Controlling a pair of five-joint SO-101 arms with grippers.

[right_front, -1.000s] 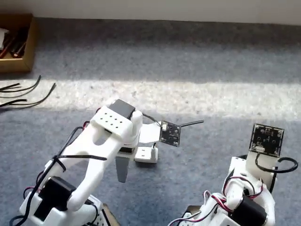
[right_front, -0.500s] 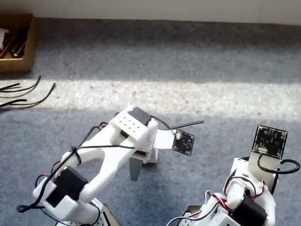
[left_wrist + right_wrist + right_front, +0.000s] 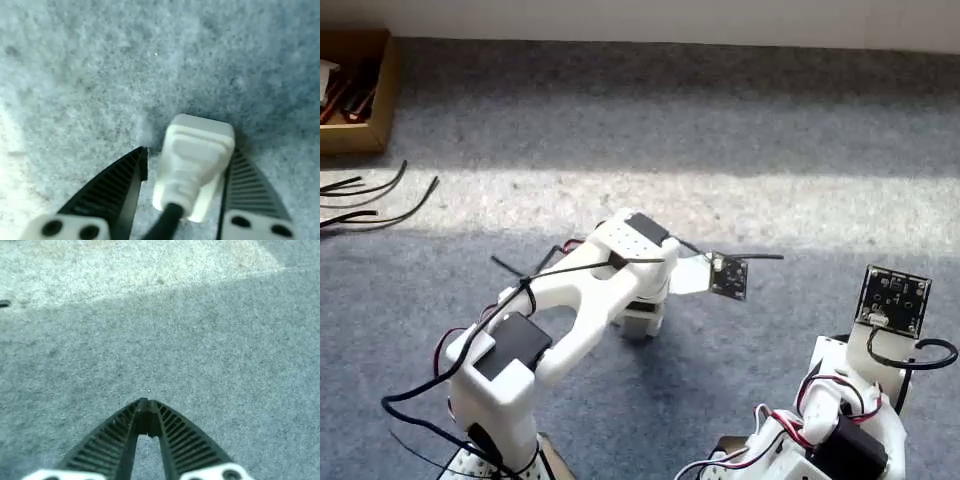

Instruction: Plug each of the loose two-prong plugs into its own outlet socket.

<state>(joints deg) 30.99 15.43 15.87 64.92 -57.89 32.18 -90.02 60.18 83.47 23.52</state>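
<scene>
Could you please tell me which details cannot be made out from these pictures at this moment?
1. The white plug's prongs: in the left wrist view, hidden behind its own body, between the fingers of the open left tool.
2. Where its black cord leads: cut off by that view's edge.
3. The white plug in the high view: mostly covered by the left arm.
4. The cardboard box's contents: in the high view, cut off by the edge and too small.
</scene>
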